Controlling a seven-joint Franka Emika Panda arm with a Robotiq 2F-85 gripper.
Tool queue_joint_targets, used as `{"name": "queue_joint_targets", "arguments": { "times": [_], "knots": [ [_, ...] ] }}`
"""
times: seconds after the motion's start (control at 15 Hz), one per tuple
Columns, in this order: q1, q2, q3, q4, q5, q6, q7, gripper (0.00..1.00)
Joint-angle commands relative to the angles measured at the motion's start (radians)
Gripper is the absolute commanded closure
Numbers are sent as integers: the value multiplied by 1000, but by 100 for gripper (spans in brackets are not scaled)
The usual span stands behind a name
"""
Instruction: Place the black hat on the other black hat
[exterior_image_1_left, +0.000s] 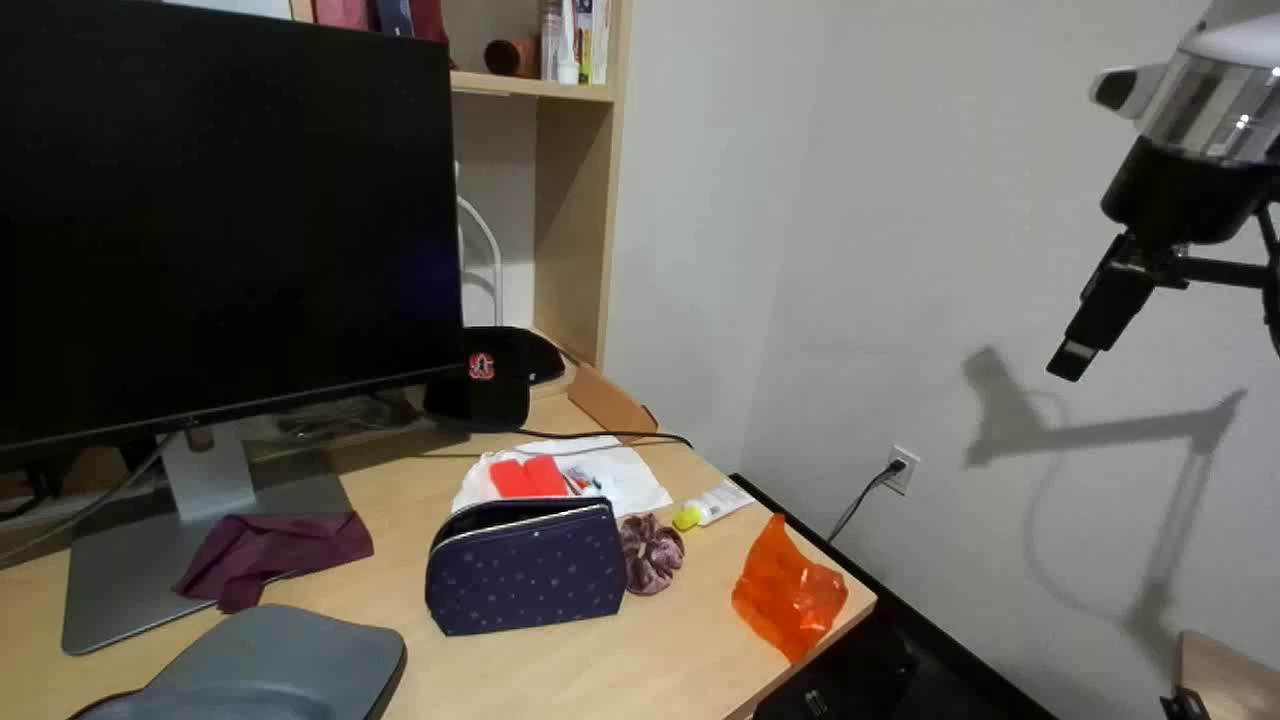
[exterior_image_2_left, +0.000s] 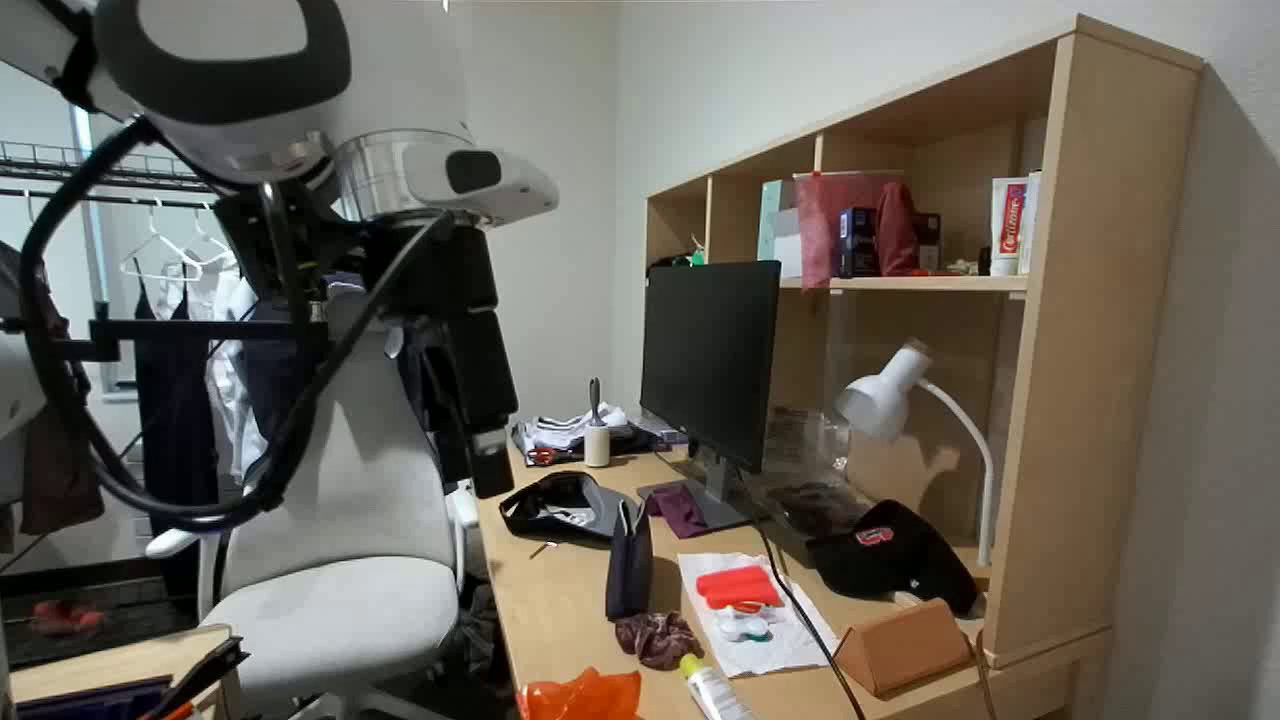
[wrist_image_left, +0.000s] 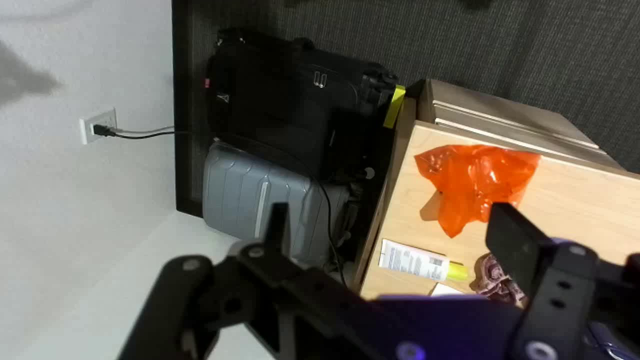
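One black hat (exterior_image_2_left: 893, 553) lies lower right in an exterior view, near the lamp (exterior_image_2_left: 882, 402); on my wrist view I see the claw (wrist_image_left: 392, 224) released, spread wide, along the bottom.

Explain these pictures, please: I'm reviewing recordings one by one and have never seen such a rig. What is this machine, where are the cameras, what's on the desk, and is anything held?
It is a single robot arm with a two-fingered gripper at its end. Two pictures come from cameras outside the robot; the third comes from a camera on its wrist, so the fingers show close up. On the wooden desk are a black cap with a red emblem, a black-and-grey hat, a dark patterned pouch, a scrunchie, an orange plastic bag, a tube and a monitor. The gripper's jaws stand open, and nothing is held. The cap and the hat, lying apart, seem to be the pair that the task wants stacked.
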Motion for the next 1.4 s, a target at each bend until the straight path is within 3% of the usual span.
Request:
{"name": "queue_joint_targets", "arguments": {
  "times": [0.0, 0.4, 1.07, 1.33],
  "knots": [
    [1, -1, 0, 2, 1, -4, 0, 0],
    [100, 93, 98, 40, 9, -4, 32, 0],
    [97, 81, 69, 32, 4, 0, 14, 0],
    [163, 212, 72, 100, -16, 139, -95, 0]
  ]
}}
